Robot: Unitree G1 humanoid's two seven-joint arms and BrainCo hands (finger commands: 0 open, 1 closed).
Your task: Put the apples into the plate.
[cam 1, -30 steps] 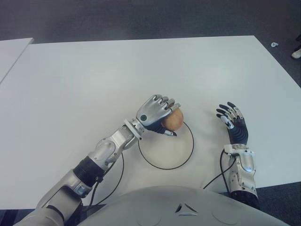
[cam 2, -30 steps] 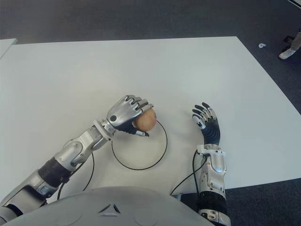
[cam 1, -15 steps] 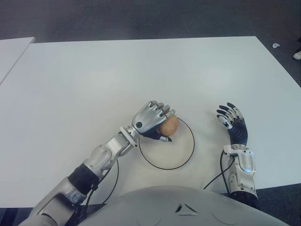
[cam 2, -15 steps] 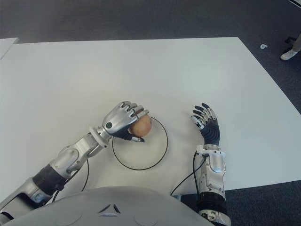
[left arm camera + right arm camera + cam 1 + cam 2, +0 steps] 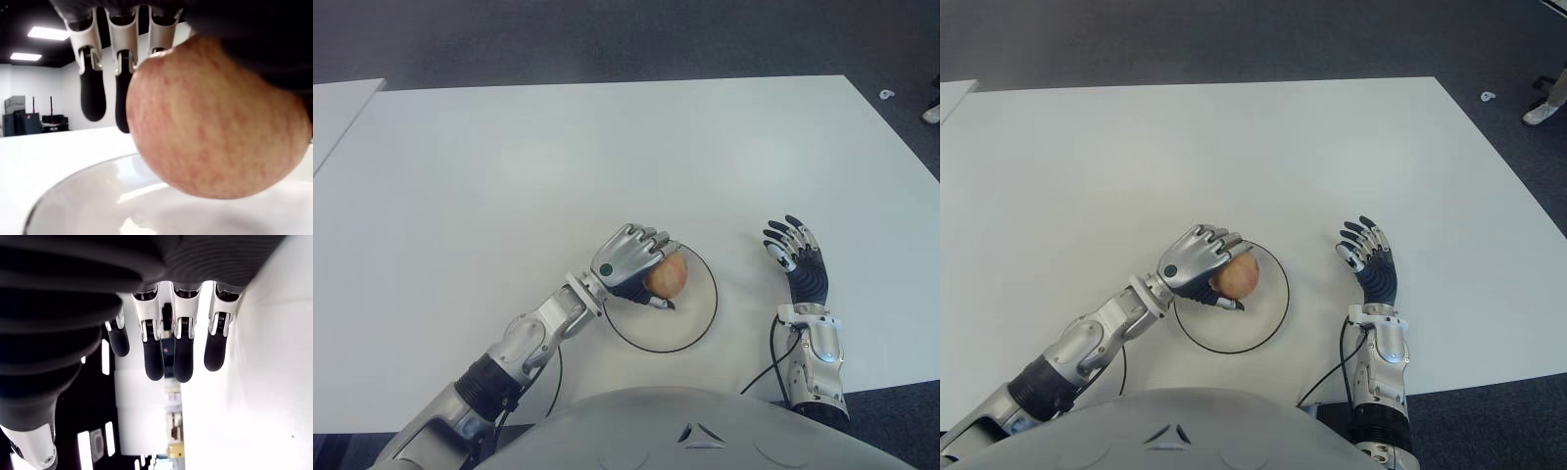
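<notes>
The white tabletop (image 5: 509, 176) carries little besides the plate (image 5: 700, 323), a white disc with a thin dark rim near the robot's body, and black cables (image 5: 759, 367) trailing off the near edge by each forearm. A second pale surface (image 5: 337, 103) shows off the far left corner, and a small white scrap (image 5: 884, 93) lies on the dark floor past the far right corner. The left hand (image 5: 631, 259) sits over the plate's left part, fingers curled around the apple (image 5: 668, 277), which covers that stretch of rim. The left wrist view adds what the eye views hide: the reddish-yellow apple (image 5: 215, 117) hangs above the plate's glossy inside, fingertips (image 5: 93, 98) wrapped behind it. The right hand (image 5: 795, 253) shows right of the plate, well apart, fingers spread and holding nothing.
</notes>
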